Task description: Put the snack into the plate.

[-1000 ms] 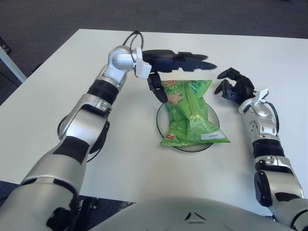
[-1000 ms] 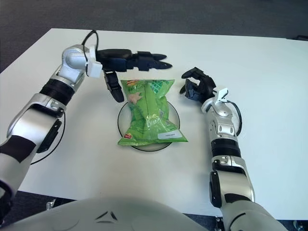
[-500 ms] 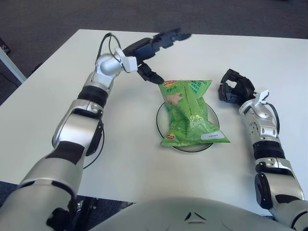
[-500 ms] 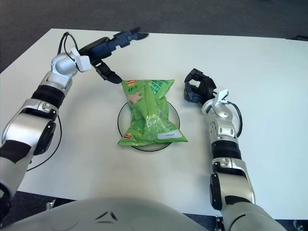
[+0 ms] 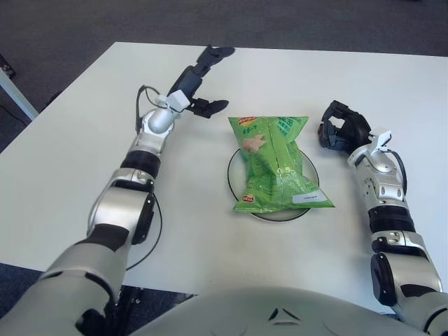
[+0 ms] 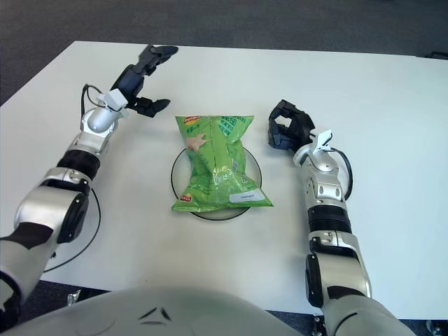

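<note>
Squarely in the middle of the scene, the green snack bag [image 5: 278, 164] lies on the round plate [image 5: 309, 169], its long axis running away from the robot, the top edge overhanging the far rim and the bottom corners spilling past the near rim. A white label strip shows near the bag's lower right corner. The plate sits on the white table [image 5: 231, 238], and only slivers of it show at either side of the bag. The left hand [image 5: 198, 80] is to the bag's upper left, apart from it and holding nothing; its fingers are spread loose, two stretched toward the far edge of the table and the third pointing sideways toward the bag. The right hand [image 6: 287, 127] shows just right of the bag's top corner, not touching it, fingers curled inward on themselves with nothing between them. Beneath the left forearm, a thin black cable loops out, partly hidden by the arm.
</note>
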Motion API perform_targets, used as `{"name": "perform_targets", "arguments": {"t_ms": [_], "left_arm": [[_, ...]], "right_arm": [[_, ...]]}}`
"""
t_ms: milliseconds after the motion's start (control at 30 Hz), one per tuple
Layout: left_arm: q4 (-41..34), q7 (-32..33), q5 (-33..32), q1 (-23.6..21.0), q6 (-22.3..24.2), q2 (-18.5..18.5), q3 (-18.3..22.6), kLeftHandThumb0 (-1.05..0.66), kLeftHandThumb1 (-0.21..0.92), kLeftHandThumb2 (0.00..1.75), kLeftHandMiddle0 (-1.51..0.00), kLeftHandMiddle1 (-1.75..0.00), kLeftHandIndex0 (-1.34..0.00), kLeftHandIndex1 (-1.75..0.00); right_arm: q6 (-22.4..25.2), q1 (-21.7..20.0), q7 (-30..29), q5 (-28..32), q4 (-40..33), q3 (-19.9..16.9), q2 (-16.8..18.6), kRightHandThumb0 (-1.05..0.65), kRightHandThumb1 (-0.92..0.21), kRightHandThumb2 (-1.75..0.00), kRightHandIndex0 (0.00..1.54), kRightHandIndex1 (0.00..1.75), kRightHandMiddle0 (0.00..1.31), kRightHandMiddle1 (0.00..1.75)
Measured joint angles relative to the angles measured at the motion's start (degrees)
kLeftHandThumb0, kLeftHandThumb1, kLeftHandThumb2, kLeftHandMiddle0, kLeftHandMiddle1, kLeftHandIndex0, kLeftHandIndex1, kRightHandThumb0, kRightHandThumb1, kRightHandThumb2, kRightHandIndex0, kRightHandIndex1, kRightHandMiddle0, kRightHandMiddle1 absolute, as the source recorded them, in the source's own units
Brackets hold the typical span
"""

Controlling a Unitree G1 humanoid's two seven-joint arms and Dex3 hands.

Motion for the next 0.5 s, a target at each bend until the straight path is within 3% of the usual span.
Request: {"name": "perform_targets", "arguments": {"t_ms": [167, 367, 500], "left_arm": [[-1.6, 5.6, -3.7, 4.6, 5.9, -3.2, 4.1, -0.39, 0.68, 0.85, -0.54, -1.69, -0.33, -1.73], [-7.1, 10.2, -7.4, 8.6, 20.9, -7.7, 6.4, -0.4, 0.62, 0.93, -0.75, -1.74, -0.38, -1.75], [-10.2, 10.4, -8.7, 9.8, 27.5, -9.0, 6.9, -0.4, 0.59, 0.97, -0.84, -1.74, -0.41, -1.75]], "right_arm": [[0.0, 0.3, 0.0, 0.0, -0.5, -0.1, 0.0, -0.47, -0.36, -1.26, 1.28, 1.75, 0.58, 1.75], [0.2, 0.3, -0.2, 0.0, -0.7, -0.4, -0.1, -0.47, -0.36, -1.27, 1.29, 1.75, 0.58, 1.75], [0.2, 0.3, -0.2, 0.0, -0.7, -0.5, 0.0, -0.47, -0.36, -1.27, 1.3, 1.75, 0.58, 1.75]]}}
